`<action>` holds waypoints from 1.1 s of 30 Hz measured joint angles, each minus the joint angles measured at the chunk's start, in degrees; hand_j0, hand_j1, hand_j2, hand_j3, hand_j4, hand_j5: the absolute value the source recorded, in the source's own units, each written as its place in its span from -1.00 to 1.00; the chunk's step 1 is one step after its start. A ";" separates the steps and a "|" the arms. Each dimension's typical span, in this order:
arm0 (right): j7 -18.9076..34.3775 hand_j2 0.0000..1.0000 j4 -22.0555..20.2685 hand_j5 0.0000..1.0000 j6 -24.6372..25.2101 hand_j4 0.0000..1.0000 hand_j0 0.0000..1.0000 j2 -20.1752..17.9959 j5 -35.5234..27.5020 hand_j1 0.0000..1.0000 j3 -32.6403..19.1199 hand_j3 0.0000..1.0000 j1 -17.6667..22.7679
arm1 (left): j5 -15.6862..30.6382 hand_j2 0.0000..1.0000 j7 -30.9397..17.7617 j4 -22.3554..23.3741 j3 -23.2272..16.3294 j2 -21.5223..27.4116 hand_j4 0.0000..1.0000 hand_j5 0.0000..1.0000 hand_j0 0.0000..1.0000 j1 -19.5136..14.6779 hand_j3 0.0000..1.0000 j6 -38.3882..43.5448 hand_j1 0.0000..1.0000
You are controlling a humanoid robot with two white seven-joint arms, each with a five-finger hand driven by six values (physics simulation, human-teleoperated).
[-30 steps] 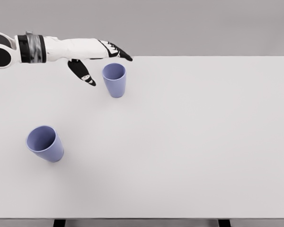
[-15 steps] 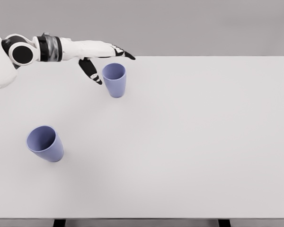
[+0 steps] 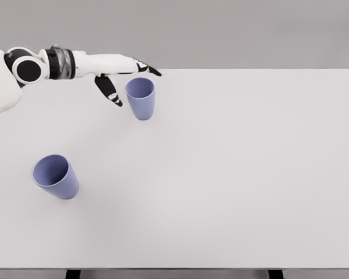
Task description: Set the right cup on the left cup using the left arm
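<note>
Two blue-violet cups stand upright on the white table (image 3: pixel 232 174). The right cup (image 3: pixel 141 98) is near the far edge, left of the middle. The left cup (image 3: pixel 55 176) sits nearer to me at the left. My left hand (image 3: pixel 127 78) reaches in from the upper left, just beside and behind the right cup. Its fingers are spread, the thumb (image 3: pixel 107 90) hanging down left of the cup and the other fingers stretched past its rim at the back. The hand holds nothing. No right arm shows.
The table's far edge (image 3: pixel 250 70) runs just behind the right cup, and a grey wall lies beyond it. Two dark table legs show at the bottom edge.
The left hand drew back slightly to the left and lowered a little beside the right cup. Both cups stayed where they were.
</note>
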 measured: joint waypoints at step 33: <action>0.00 1.00 0.00 1.00 0.00 1.00 1.00 0.00 0.00 1.00 0.01 1.00 0.09 | -7.49 0.32 0.38 6.22 4.31 -5.79 0.32 0.32 0.32 2.46 0.32 0.00 0.32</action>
